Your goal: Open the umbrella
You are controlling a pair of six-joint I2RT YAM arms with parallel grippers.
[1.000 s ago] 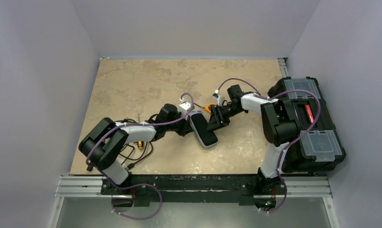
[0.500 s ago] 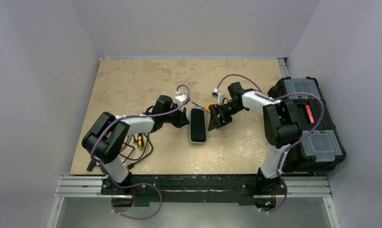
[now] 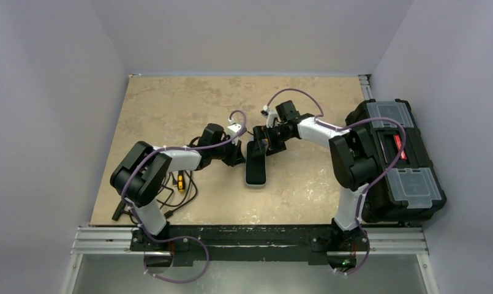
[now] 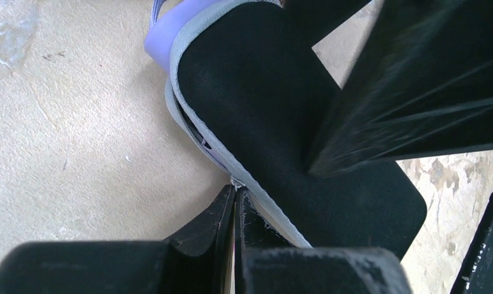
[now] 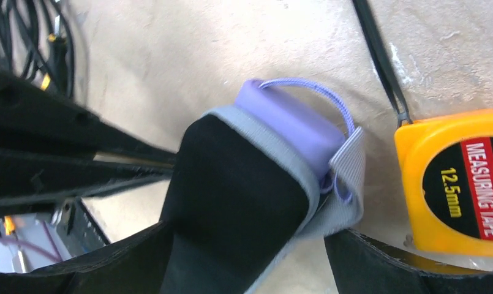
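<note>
At the near left of the counter (image 3: pixel 170 104), beside the left arm's base, lies a tangle of black cables (image 3: pixel 173 193) with a small yellow piece among them. Along the counter's right edge sits a black toolbox (image 3: pixel 394 162) with clear lid panels. Toward the middle, the umbrella (image 3: pixel 256 166) lies flat on the counter, folded inside a black sleeve trimmed in grey, its length running near to far. The left tool (image 4: pixel 234 195) comes in from the left and is closed tight. Its two tips are pressed together right at the grey trim on the sleeve's left edge; whether they pinch a small tab there is too fine to tell. At the umbrella's far end, the lavender handle (image 5: pixel 286 119) pokes out of the sleeve, with a thin lavender loop (image 5: pixel 317 89) arching over it. The right tool (image 3: pixel 262 144) reaches over that end with its jaws spread wide, one on each side of the sleeve, gripping nothing. Just beside the handle, to the right in the right wrist view, rests a yellow measuring tape (image 5: pixel 458 184), and a thin black tie (image 5: pixel 378 61) lies on the counter past it.
</note>
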